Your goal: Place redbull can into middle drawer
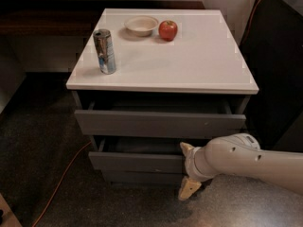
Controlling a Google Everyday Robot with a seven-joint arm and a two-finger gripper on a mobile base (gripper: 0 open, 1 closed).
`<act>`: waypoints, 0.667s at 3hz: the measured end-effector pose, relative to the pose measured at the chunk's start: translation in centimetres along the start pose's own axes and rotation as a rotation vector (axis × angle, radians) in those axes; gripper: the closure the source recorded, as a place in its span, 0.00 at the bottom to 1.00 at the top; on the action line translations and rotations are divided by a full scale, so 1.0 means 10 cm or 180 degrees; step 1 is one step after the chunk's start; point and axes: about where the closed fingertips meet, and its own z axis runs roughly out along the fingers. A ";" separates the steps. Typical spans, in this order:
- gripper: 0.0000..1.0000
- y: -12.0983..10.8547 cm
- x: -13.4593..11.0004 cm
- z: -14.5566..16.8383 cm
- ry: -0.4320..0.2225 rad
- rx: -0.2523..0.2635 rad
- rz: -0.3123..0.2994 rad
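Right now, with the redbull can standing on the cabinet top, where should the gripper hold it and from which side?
Probably best: hold the redbull can around mid-body, coming level from the front. It stands upright and alone near the front left edge of the white top, with the bowl and apple behind it. The gripper is low by the middle drawer, open.
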 end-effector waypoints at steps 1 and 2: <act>0.00 -0.02 0.10 0.28 0.0030 -0.0010 -0.0056; 0.00 -0.07 0.24 0.60 0.0092 0.0020 -0.0203</act>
